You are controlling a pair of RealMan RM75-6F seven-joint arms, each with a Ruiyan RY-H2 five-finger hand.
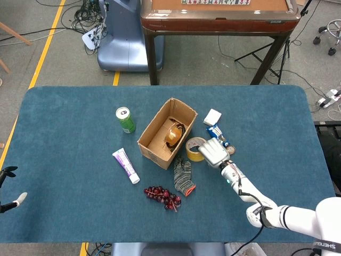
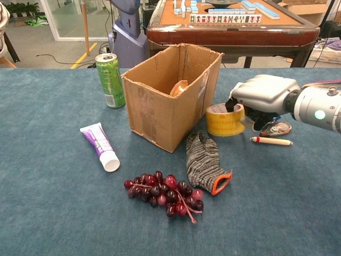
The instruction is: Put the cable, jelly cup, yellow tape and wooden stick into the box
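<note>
Right hand (image 2: 264,97) of mine grips the yellow roll of tape (image 2: 225,119), tilted just off the cloth at centre-right, so I should lift it clear over the open cardboard box (image 2: 170,96) rim before releasing.

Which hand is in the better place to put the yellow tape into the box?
The right hand: it already grips the yellow tape, lifted and tilted beside the box. The left hand hovers at the left table edge.
</note>
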